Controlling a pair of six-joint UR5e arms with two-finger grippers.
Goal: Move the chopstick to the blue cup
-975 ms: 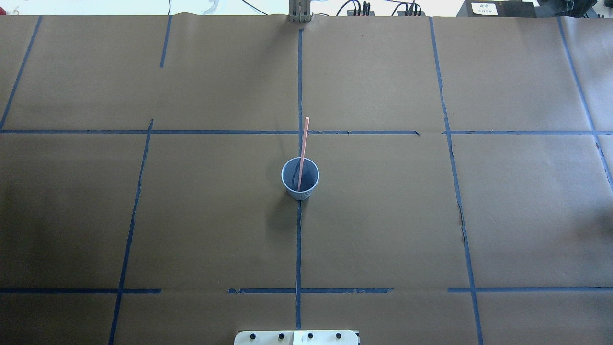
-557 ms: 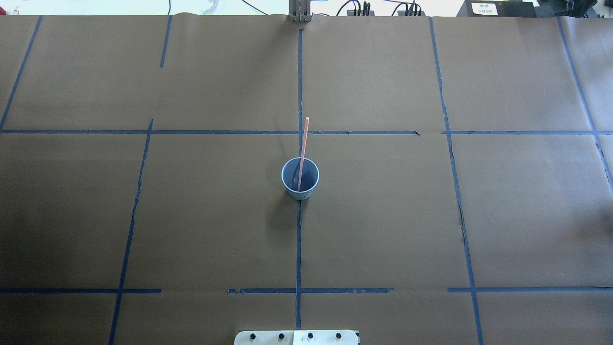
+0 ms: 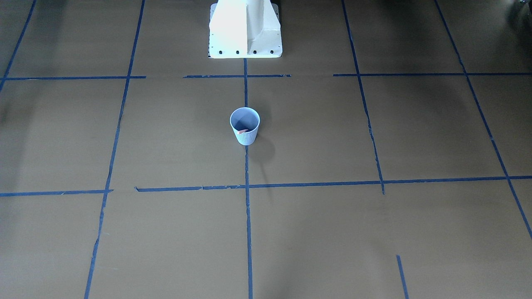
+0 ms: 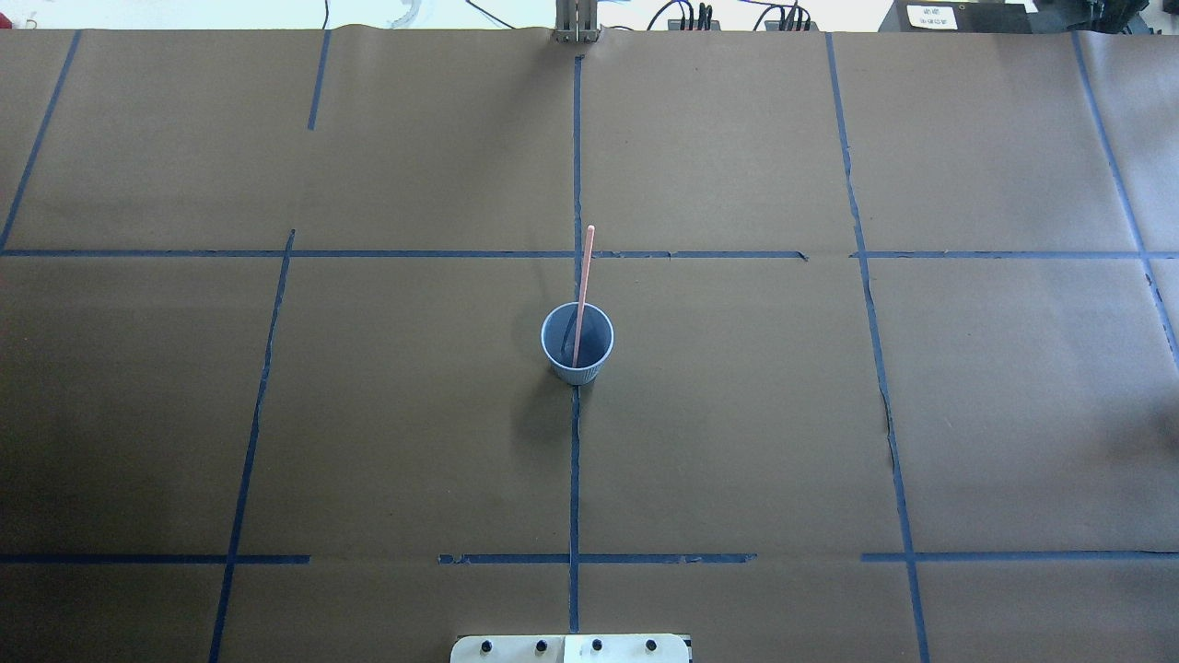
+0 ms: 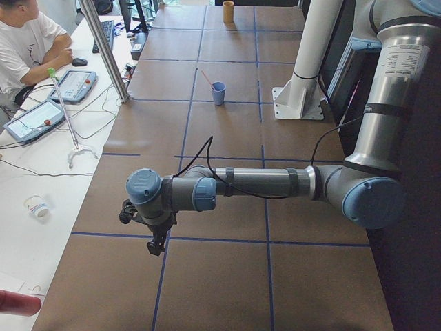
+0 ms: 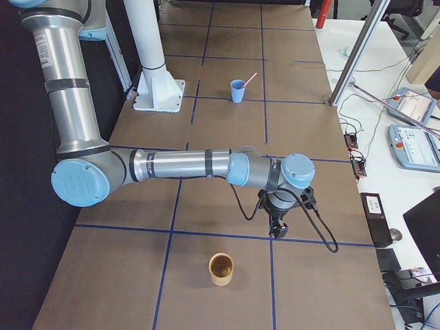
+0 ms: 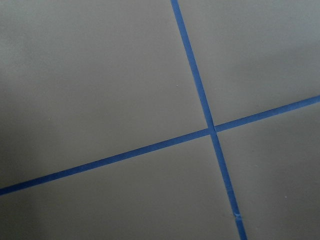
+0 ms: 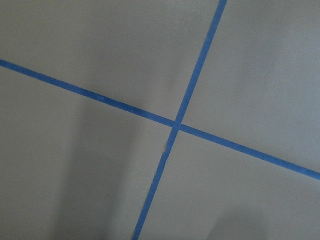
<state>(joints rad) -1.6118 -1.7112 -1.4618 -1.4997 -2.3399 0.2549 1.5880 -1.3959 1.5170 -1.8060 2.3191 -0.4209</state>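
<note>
A: Status? Where's the chopstick (image 4: 583,276)?
B: In the blue cup (image 4: 577,345), at the centre of the table (image 4: 368,442). Lower end is inside and the shaft leans on the far rim. Most of its length sticks out above.
A: Grippers?
B: Left gripper (image 5: 156,248) and right gripper (image 6: 278,234) hang at opposite table ends, well apart from the cup, both pointing down. Only the side views show them, so I can't tell if the fingers are spread or pressed together. Nothing visibly held. Wrist cams show tape crosses (image 7: 212,131) only.
A: So it looks done. Risks?
B: Mainly tip-over. The cup looks light, and the stick is long and leans off-centre. A table bump, or an arm sweeping low across the middle, could catch the raised end and lever the cup over.
A: Anything else?
B: Brown cup (image 6: 221,268) sits near the right gripper. A careless low move that way knocks it.
A: Fix?
B: Lift before any traverse and avoid the centre.
</note>
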